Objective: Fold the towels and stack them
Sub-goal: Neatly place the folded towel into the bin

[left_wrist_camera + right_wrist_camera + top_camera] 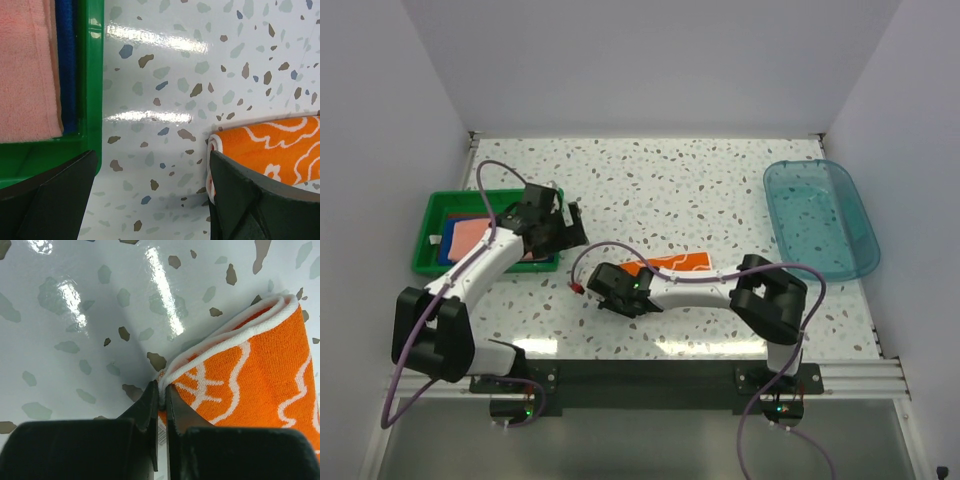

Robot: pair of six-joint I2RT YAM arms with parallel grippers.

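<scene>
Clearly at the stacking end of things for the orange towel [250, 370] — folded over, lying flat near the middle of the speckled surface [700, 190], apart from the green tray [92, 75]. Pinched at its white-hemmed corner by the right pincer [160, 390], clenched thin on the doubled edge, low against the surface. On the other side, left pincer [152, 195] released, spread wide, grasping nothing, hanging just beside the tray's right wall, with the towel's folded end close by one finger in the wrist view. Inside the tray: pink towel [25, 70] lying on top of blue towel [65, 65], touching. Clear blue tub [820, 220] off at the far right, uninvolved.

Judging by that: either one more fold or the carry to the stack. Calls next for lifting the pinched corner without letting the layers peel apart — only one corner held, so likely to droop and open out. Best kept low, swung leftward over the tray wall, then set square on the pink towel. Worth minding the left pincer, right in the path.
</scene>
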